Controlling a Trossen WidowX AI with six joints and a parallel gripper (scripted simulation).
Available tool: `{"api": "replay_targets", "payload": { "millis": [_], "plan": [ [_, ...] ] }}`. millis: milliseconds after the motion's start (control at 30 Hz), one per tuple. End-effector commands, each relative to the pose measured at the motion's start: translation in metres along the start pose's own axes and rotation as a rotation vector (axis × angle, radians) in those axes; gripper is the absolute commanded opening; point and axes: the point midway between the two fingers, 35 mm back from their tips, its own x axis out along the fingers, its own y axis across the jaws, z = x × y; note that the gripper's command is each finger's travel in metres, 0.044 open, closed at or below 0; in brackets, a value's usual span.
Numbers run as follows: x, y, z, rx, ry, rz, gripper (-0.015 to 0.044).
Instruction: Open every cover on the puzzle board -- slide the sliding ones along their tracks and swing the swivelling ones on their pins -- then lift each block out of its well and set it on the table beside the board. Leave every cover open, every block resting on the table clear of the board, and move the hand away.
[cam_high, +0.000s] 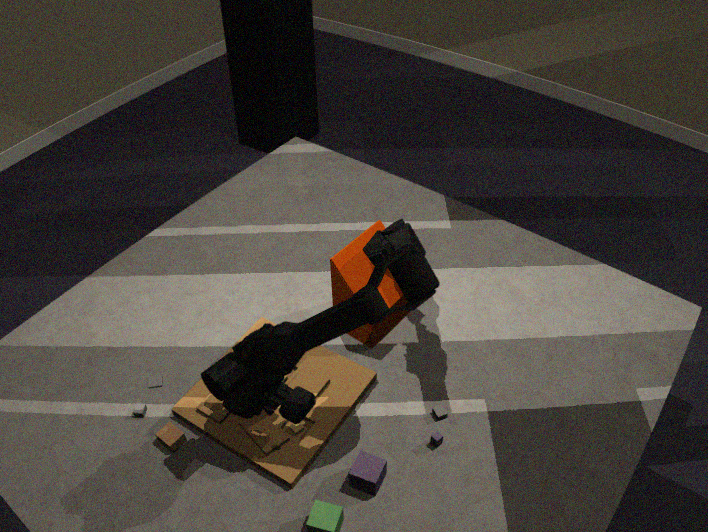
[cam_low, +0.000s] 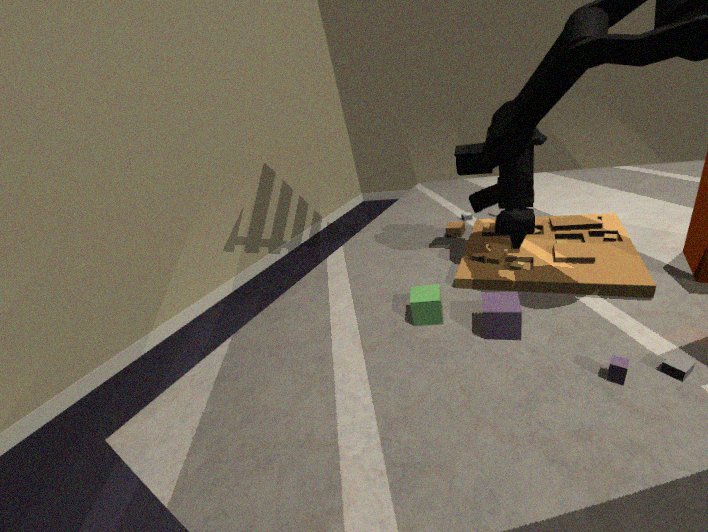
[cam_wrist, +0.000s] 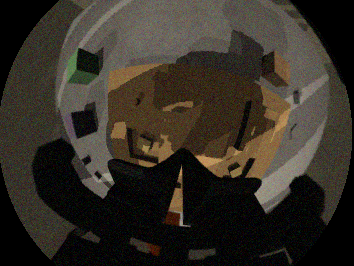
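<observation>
The wooden puzzle board (cam_high: 356, 371) (cam_low: 555, 287) (cam_wrist: 131, 76) lies flat under the arm. My gripper (cam_low: 516, 245) (cam_wrist: 182, 150) is shut and empty, tips down at the board's surface; contact is unclear. The arm hides it in the top view. A flat cover (cam_low: 574, 252) lies right of the tips, and a long cover (cam_low: 575, 222) lies behind. Dark openings show beside them; their contents are unclear. Shadow blurs the covers left of the tips. A green block (cam_high: 325, 515) (cam_low: 426, 304) (cam_wrist: 84, 67), a purple block (cam_high: 367, 471) (cam_low: 501, 315) and an orange-brown block (cam_high: 170, 436) (cam_low: 455, 229) (cam_wrist: 276, 68) rest on the table, clear of the board.
A small purple cube (cam_high: 436, 439) (cam_low: 618, 370) and a small grey piece (cam_high: 439, 413) (cam_low: 677, 369) lie off the board's right side. Another small grey piece (cam_high: 139, 410) (cam_low: 466, 216) lies beyond the orange-brown block. A large orange box (cam_high: 354, 266) stands behind the board by the arm's base.
</observation>
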Motion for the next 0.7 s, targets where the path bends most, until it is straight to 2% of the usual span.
{"api": "replay_targets", "payload": {
  "millis": [0, 667],
  "plan": [
    [0.001, -0.004, 0.003, 0.001, 0.001, 0.001, 0.0],
    [-0.001, -0.015, 0.021, 0.0, 0.0, 0.0, 0.0]
  ]
}}
